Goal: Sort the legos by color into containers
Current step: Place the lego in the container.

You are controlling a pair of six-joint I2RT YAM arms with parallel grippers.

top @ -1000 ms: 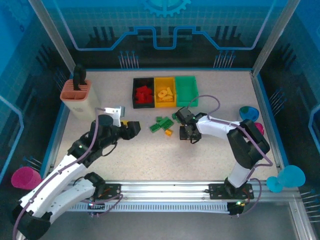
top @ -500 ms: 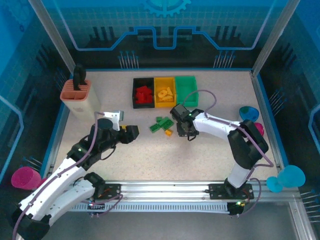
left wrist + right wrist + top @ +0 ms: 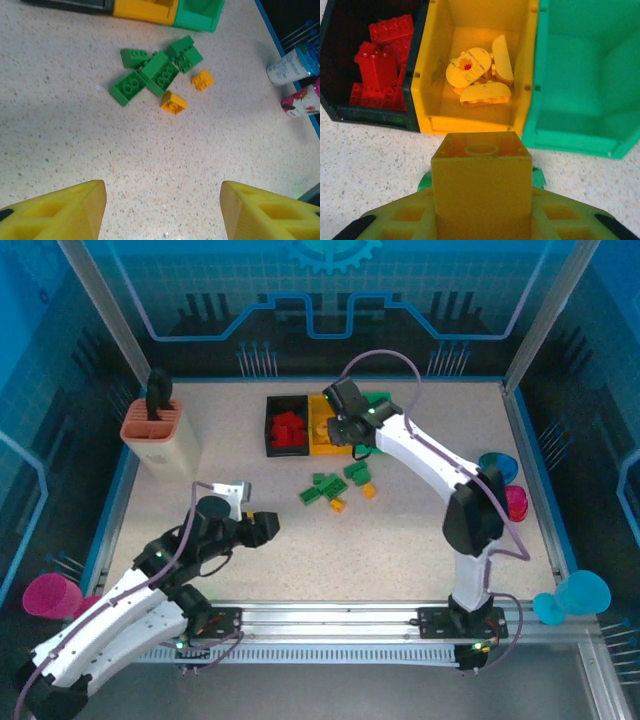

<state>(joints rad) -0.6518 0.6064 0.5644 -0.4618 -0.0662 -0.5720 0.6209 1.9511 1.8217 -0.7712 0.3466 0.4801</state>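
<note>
— Start from the left. What's that arm up to?
— The left pincer [image 3: 162, 210] hangs well above the surface [image 3: 65, 145], its two pads apart and nothing between them. Ahead of it the loose green bricks [image 3: 155, 75] lie in a heap, with two orange bricks [image 3: 173, 102] just beside them.
— And the bins?
— The black bin [image 3: 370, 116] holds red bricks [image 3: 382, 65]. Touching it, the yellow bin [image 3: 470, 122] holds a few yellow pieces [image 3: 477, 75]. The right pincer [image 3: 345, 430] is clamped on a yellow brick [image 3: 481, 180], held up at that bin's near side. Rightmost, the green bin [image 3: 580, 65] has no bricks in the part I can see.
— Awkward things to grip?
— I'd guess not. They look light, hard and stiff with smooth sides, so squeeze across two flat opposite faces.
— Any writing?
— None I can read.
</note>
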